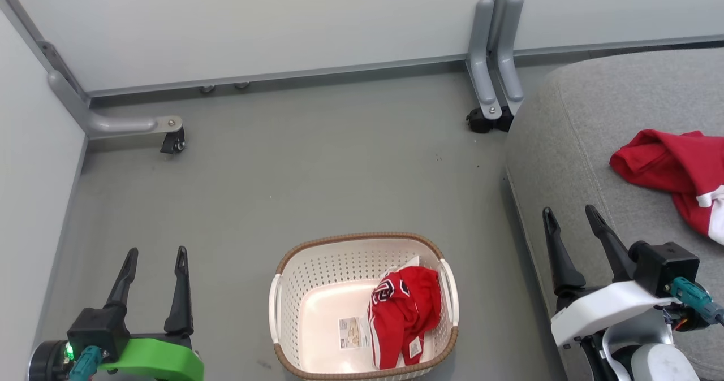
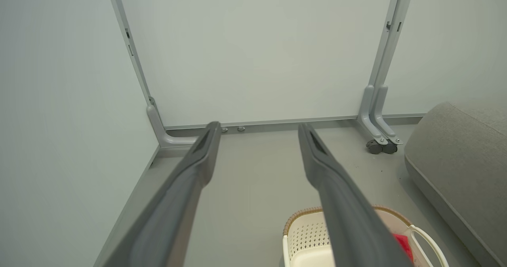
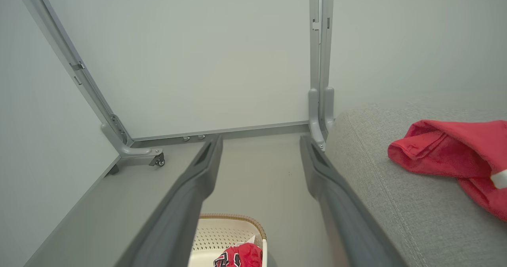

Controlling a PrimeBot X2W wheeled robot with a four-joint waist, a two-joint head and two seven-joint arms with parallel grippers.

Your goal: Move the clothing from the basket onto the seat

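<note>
A red jersey point(image 1: 404, 313) with black-and-white lettering and a white tag lies crumpled in the right half of the cream basket point(image 1: 294, 290) on the floor. The basket's rim point(image 2: 301, 213) and a scrap of red show low in the left wrist view; the jersey point(image 3: 239, 257) peeks in at the bottom of the right wrist view. The second red garment point(image 1: 673, 169) lies on the grey seat point(image 1: 588, 143) at the right, also seen from the right wrist as a red heap point(image 3: 447, 152). My left gripper point(image 1: 156, 256) is open, left of the basket. My right gripper point(image 1: 569, 213) is open over the seat's left edge.
White partition panels on grey wheeled feet point(image 1: 489, 112) close off the back and left; another castor foot point(image 1: 169, 138) stands at the back left. Bare grey floor point(image 1: 317, 166) lies between the basket and the panels. A label sticker point(image 1: 352, 333) is on the basket's bottom.
</note>
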